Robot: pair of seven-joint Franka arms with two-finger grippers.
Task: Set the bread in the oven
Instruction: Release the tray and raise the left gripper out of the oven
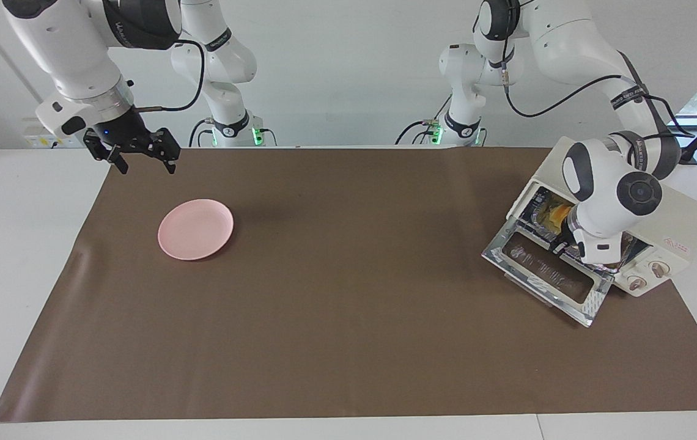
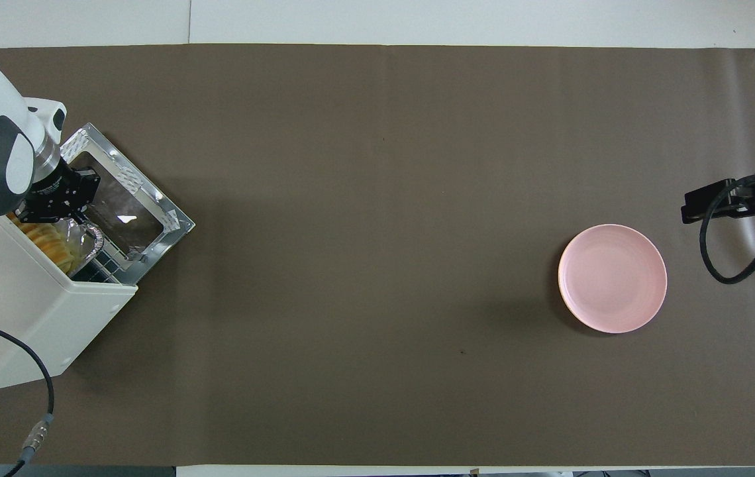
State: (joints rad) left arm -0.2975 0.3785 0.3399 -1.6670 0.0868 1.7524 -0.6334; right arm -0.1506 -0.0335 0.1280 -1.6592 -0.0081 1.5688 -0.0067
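Note:
The cream-white oven (image 1: 682, 223) stands at the left arm's end of the table with its glass door (image 1: 547, 273) folded down open. The golden bread (image 2: 46, 240) lies inside the oven mouth on a silver foil tray (image 2: 91, 240); it also shows in the facing view (image 1: 553, 214). My left gripper (image 2: 46, 213) reaches into the oven opening right at the bread; in the facing view (image 1: 564, 237) the wrist hides most of it. My right gripper (image 1: 143, 160) hangs open and empty in the air over the mat's edge near the pink plate.
A round pink plate (image 1: 195, 228) with nothing on it lies on the brown mat (image 1: 348, 318) toward the right arm's end. The oven's black cable (image 2: 40, 397) trails off toward the table's side edge by the oven. The open door juts out onto the mat.

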